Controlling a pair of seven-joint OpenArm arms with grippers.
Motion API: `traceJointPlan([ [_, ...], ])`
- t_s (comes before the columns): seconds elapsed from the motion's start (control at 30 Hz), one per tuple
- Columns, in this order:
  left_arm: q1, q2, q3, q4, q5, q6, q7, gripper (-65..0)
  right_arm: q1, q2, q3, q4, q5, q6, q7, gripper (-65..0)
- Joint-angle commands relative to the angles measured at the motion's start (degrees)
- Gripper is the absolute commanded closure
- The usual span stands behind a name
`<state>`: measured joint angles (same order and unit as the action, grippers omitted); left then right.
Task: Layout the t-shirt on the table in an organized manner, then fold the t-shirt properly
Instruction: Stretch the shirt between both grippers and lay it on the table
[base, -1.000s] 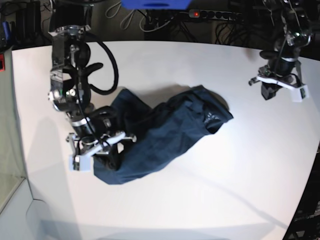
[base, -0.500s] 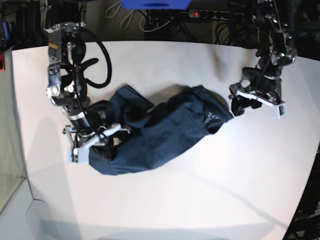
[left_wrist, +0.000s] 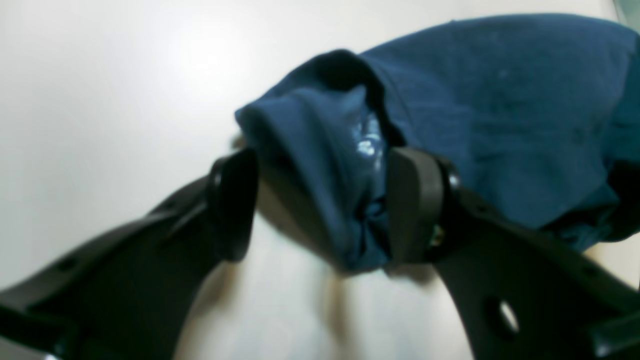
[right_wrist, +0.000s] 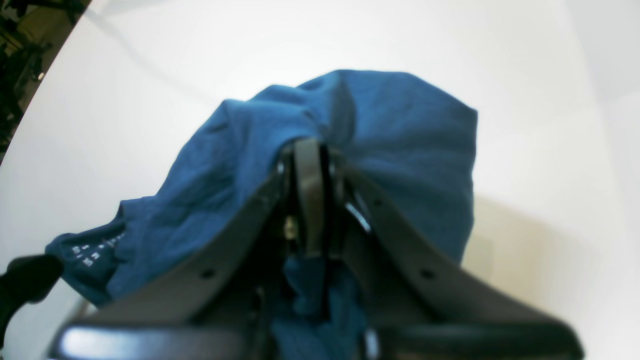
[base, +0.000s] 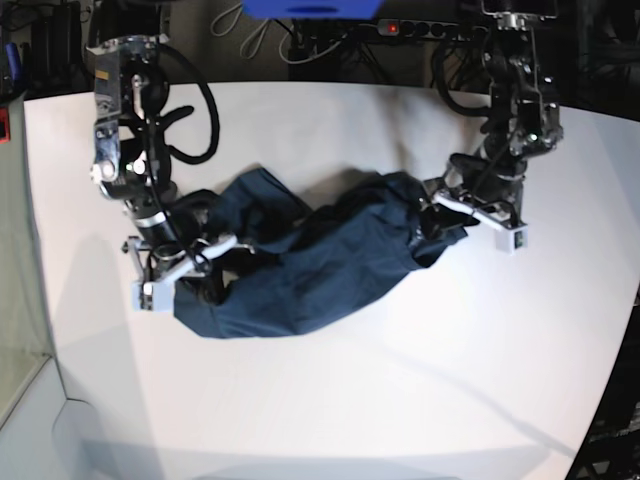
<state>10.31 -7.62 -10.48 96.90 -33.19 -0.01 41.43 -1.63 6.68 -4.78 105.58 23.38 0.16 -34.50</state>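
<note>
Right tool (right_wrist: 310, 200): jaws pressed together, dark blue cloth pinched between them and bunched below the tips. In the base view this tool (base: 185, 275) sits at the shirt's left end, low over the bench, with cloth gathered around it.

Left tool (left_wrist: 320, 205): jaws apart, straddling a rolled fold of the shirt (left_wrist: 450, 110). The fold touches the inner face of the right-hand finger (left_wrist: 412, 200); a gap shows between the cloth and the other finger. No clamp on the cloth is visible, so this tool stands open around the fold. A small white printed mark (left_wrist: 367, 142) lies on the cloth just above the jaws. In the base view the same tool (base: 455, 215) is at the shirt's right end.

Shirt (base: 320, 260): lies crumpled on the bench (base: 400, 400), stretched as a long diagonal heap from lower left to upper right between the two tools. Not spread flat; folds and ridges run along its length. A loose flap sticks up near the upper left. In the right wrist view the shirt (right_wrist: 400, 130) mounds up beyond the tool, and white print (right_wrist: 87, 252) shows at its far left corner.

Bench: white, smooth, with a curved edge. The shirt sits around its middle, well apart from every edge.
</note>
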Motion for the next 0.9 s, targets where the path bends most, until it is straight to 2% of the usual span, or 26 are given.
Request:
traceJointPlan([
  [0.0,-1.0,-0.2,0.3,-0.3,-0.6,-0.3,-0.9,-38.9,0.9,0.2,0.2,1.0,0.6,0.1,1.7,0.0],
  [0.13,-3.1,1.4,0.1,-6.7,-0.7,-0.3,-0.9,-38.0,0.6,0.2,0.2,1.0,0.6,0.1,0.4,0.0],
  [0.17,-3.7,1.8,0.1,-8.4,-0.7,-0.3,-0.9,-34.5,0.6,0.2,0.2,1.0,0.6,0.1,0.3,0.0],
  [0.2,-4.1,1.8,0.2,-9.4,-0.7,-0.3,-0.9,-27.6,0.7,0.2,0.2,1.0,0.6,0.1,0.3,0.0],
  [0.27,-4.2,1.9,0.0,-8.6,-0.7,-0.3,-0.8,-4.7,0.9,1.0,0.2,1.1,0.6,0.1,0.3,0.0],
  [0.3,-4.1,1.6,-0.1,-7.0,-0.7,0.0,-0.6,0.0,1.1,2.1,1.0,1.2,0.6,0.1,0.3,0.0],
  [0.33,-4.0,1.0,-0.6,-5.3,-0.7,0.1,-0.5,0.0,1.1,2.9,1.9,1.2,0.6,0.1,0.3,0.0],
  [0.37,-3.9,0.3,-1.9,-3.8,-0.7,0.1,-0.5,-3.9,1.1,3.5,2.7,1.4,0.7,0.1,0.3,0.0],
  [0.4,-3.8,-0.3,-3.7,-2.8,-0.7,0.0,-0.5,-4.2,1.6,4.0,3.8,1.6,0.9,0.1,0.3,0.0],
  [0.47,-4.3,-0.9,-7.6,-1.9,-0.7,-0.1,-0.4,0.0,2.5,5.6,5.2,1.7,1.0,0.1,0.3,0.0],
  [0.57,-6.7,-2.5,-11.8,-1.7,-0.7,-0.2,-0.4,-0.4,3.3,8.2,6.0,3.3,1.0,0.1,0.3,0.0],
  [0.77,-9.9,-5.8,-11.7,-0.6,-0.7,-0.2,-0.3,-0.3,3.2,8.8,3.9,6.8,1.0,0.1,0.2,0.0],
  [0.87,-11.8,-6.4,-12.0,0.6,-0.7,-0.2,1.4,-0.3,2.9,11.7,1.6,8.0,0.9,0.2,0.2,0.0],
])
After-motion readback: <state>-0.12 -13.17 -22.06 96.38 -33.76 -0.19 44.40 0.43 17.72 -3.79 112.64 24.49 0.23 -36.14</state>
